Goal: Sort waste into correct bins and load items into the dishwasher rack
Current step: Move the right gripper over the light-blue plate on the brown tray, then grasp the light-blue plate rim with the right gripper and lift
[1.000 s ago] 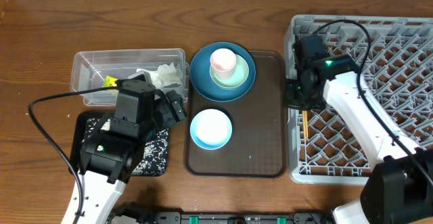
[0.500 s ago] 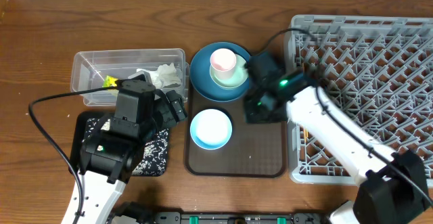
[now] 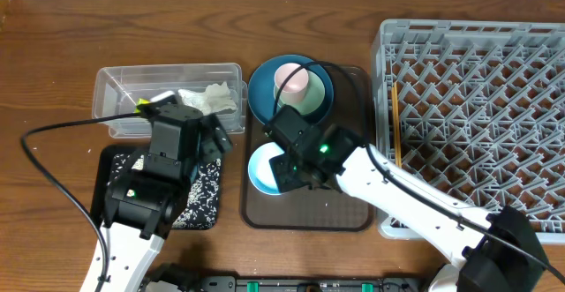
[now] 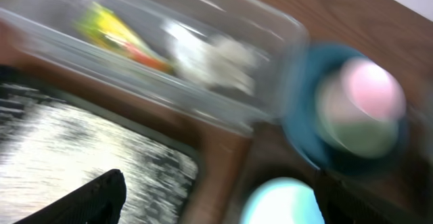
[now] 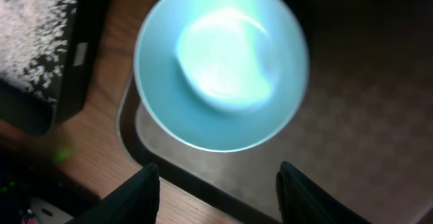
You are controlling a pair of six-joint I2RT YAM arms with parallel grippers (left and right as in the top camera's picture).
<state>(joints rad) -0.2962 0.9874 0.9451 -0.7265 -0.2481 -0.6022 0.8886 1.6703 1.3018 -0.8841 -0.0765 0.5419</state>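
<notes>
Hovering over the blue bowl (image 5: 220, 61), the right gripper (image 5: 216, 176) has its fingers spread apart and holds nothing. The bowl sits on the brown tray (image 5: 352, 116), at 6 o'clock of the plate (image 3: 258, 93). The rack (image 3: 494, 116) lies at 3 o'clock. I judge the bowl pickup is in hand; next the jaws must lower over its rim and close. The left gripper (image 4: 223, 191) hangs open.

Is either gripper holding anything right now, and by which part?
Neither holds anything. The right gripper hangs open over the pale blue-white bowl; the left gripper is open and empty.
</notes>
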